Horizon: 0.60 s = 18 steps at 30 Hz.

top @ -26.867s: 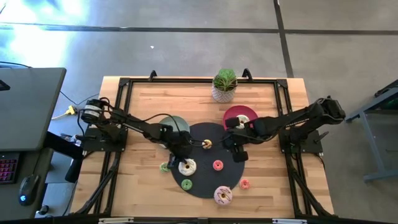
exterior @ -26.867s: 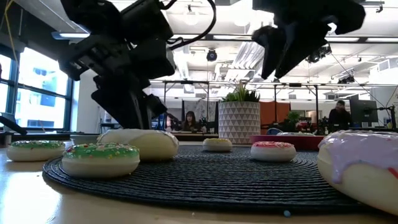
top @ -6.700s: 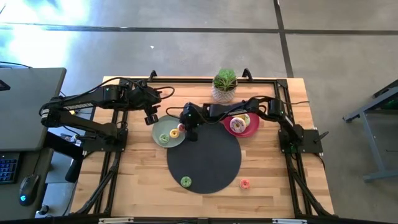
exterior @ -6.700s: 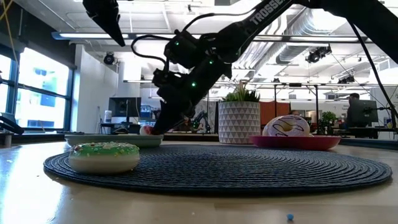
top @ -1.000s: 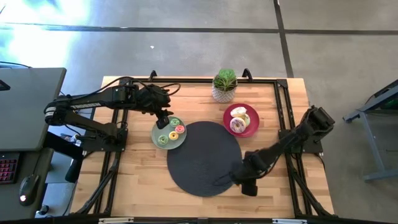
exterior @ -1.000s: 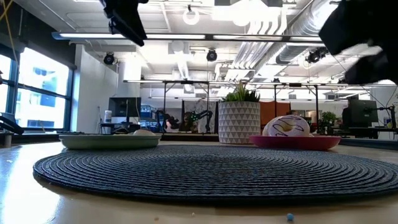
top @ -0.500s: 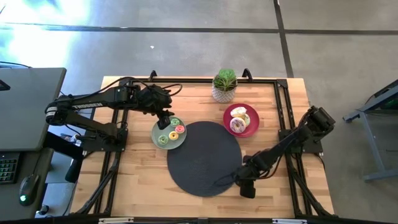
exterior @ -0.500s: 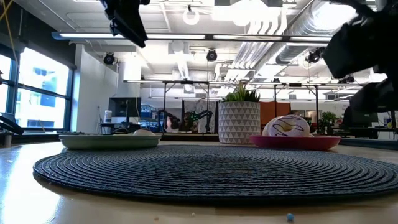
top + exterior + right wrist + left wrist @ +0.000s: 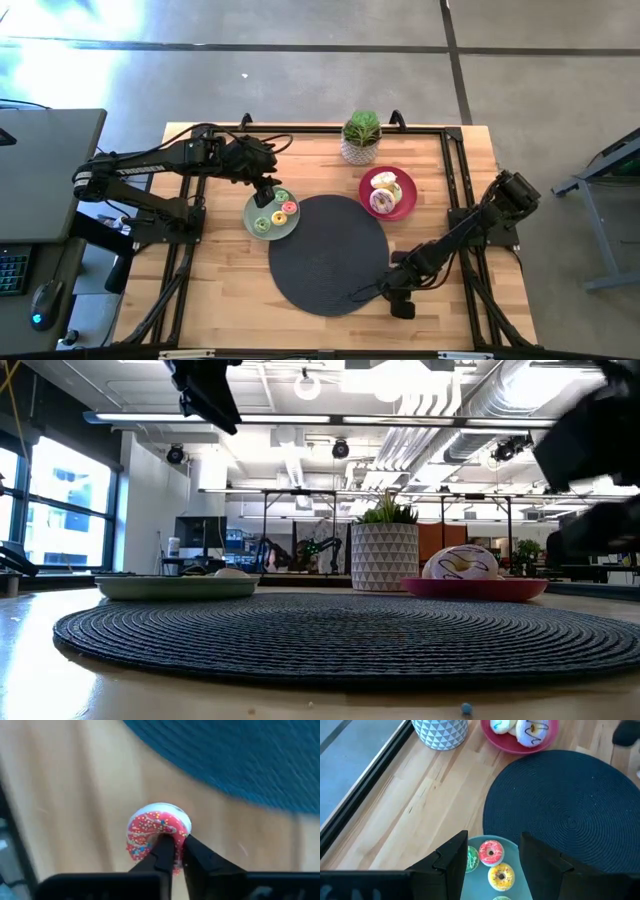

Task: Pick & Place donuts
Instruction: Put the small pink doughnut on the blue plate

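Note:
My right gripper [image 9: 175,843] is shut on a small red-iced donut [image 9: 156,827] with sprinkles. It is over the bare wood just off the near right edge of the dark round mat [image 9: 325,255]. From above, the gripper [image 9: 401,306] hides that donut. My left gripper [image 9: 268,190] hangs open above the sage-green plate [image 9: 254,207]. That plate carries two green donuts [image 9: 471,859], a red one [image 9: 491,852] and a yellow one [image 9: 500,876]. The pink-red plate [image 9: 406,205] holds white-iced donuts [image 9: 381,201]. My right gripper pinches the part of the donut's ring nearest the wrist [image 9: 172,834] between its two fingers. One fingertip [image 9: 165,851] seems to sit at the hole and the other on the outer rim. The donut is tilted, its iced face up toward the wrist. Whether it is clear of the wood I cannot tell.
A potted plant in a white patterned pot [image 9: 361,140] stands at the far edge between the plates. The black frame rails [image 9: 455,160] run along the table's sides. The mat lies bare in the middle.
My right gripper has come down and moved across toward the table's near right corner, beside the mat's edge. The left arm has risen and moved sideways.

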{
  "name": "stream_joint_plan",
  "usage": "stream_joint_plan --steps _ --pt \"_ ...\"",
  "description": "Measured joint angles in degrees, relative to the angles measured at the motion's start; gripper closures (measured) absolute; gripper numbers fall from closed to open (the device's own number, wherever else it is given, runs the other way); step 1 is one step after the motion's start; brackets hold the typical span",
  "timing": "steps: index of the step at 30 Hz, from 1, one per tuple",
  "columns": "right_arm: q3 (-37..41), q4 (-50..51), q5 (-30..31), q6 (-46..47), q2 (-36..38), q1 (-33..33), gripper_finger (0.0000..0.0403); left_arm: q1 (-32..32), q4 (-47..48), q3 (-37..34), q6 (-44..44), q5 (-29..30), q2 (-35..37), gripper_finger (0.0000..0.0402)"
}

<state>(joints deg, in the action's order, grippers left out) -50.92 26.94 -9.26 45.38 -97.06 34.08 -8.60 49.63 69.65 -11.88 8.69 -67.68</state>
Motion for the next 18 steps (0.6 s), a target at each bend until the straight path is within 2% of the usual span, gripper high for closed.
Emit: stream_joint_plan --steps 2,4,8,9,12,13,14,15,18 --pt "0.06 -5.24 1.77 -2.74 0.16 -0.41 0.0393 0.00 -0.87 0.00 0.00 0.05 0.00 0.0234" --pt "-0.04 -9.25 5.26 -6.93 0.73 -1.35 0.0388 0.00 -1.55 0.00 0.00 0.05 0.00 0.0234" --pt "-0.04 -15.61 17.84 -22.80 1.82 -5.11 0.0374 0.00 -3.99 0.00 0.76 0.02 0.00 0.0234" --pt "-0.04 -18.00 23.22 -27.39 1.91 -6.69 0.0375 0.00 -4.37 0.00 1.59 0.03 0.00 0.0234" --pt "-0.09 -28.79 45.32 -38.52 1.29 -13.16 0.0391 0.00 -5.20 0.00 4.78 0.02 0.00 0.0234" --pt "-0.09 -33.63 49.24 -43.31 0.97 -15.85 0.0394 0.00 -5.36 0.00 6.06 0.04 0.00 0.0234" --pt "-0.09 -39.14 49.80 -47.96 0.52 -18.92 0.0396 0.00 -5.34 0.00 7.45 0.12 0.00 0.0234" --pt "-0.09 -45.45 47.32 -51.56 0.10 -21.86 0.0396 0.00 -5.35 0.00 8.60 0.61 -0.03 0.0234" --pt "-0.27 -62.55 27.67 -53.09 -2.64 -30.80 0.0389 0.00 -5.33 0.02 10.15 2.85 -0.46 0.0234"
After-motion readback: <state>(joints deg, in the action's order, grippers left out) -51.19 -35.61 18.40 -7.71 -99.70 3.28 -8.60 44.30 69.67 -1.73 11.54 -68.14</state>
